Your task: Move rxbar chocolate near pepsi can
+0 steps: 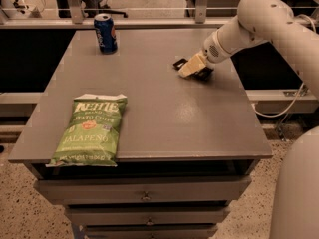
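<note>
- Grey and matte, the table (164,113) is filling the middle of the camera view, sitting on a cabinet of drawers (144,195) with small round knobs.
- Reaching in from the right, the white arm (259,21) is angling down toward the table's far right part, ending in the cream-coloured tool (192,66).
- Low over the surface, the tool is resting right at the rxbar chocolate (199,72), which is lying flat on the table.
- Only dark bits of the rxbar chocolate are showing: one corner is poking out to the left of the tool and a larger dark patch is showing under and just right of it; the tool is covering the rest.
- Whether the tool is spread apart or pressed together on the bar, I cannot tell; its tip is overlapping the wrapper and hiding the contact.
- Standing upright near the table's far left corner, the pepsi can (105,32) is showing its blue side and silver top, well apart from the rxbar chocolate and the tool.
- Lying flat at the near left edge, the green chip bag (90,128) is hanging its lower end slightly over the table's front lip, well apart from both the can and the bar.
- Beyond the table, a metal rail (149,21) is running across the back, with speckled floor (15,203) showing beneath on the left.
</note>
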Controlling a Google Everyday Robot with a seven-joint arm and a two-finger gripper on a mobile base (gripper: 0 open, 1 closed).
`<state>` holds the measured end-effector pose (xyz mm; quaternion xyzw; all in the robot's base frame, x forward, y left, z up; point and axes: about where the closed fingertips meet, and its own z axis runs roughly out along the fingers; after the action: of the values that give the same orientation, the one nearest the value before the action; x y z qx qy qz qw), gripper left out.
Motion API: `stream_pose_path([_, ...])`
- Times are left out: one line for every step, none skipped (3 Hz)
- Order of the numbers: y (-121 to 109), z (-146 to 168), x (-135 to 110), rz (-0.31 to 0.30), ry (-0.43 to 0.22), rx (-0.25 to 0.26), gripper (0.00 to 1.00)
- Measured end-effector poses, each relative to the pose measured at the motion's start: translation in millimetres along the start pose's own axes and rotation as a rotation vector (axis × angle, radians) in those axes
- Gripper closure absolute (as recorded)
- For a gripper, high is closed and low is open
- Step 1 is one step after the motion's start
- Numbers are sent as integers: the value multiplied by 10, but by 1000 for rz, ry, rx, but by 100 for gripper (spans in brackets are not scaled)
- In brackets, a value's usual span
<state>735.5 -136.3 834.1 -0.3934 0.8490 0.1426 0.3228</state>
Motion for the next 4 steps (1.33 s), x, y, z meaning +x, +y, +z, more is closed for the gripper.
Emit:
stream_pose_path([48, -55, -93, 4, -13, -32, 65])
stream_pose_path([123, -157, -202, -6, -35, -59, 88])
stream_pose_path([166, -333, -359, -32, -77, -65, 100])
stream_pose_path([104, -608, -525, -67, -127, -38, 100])
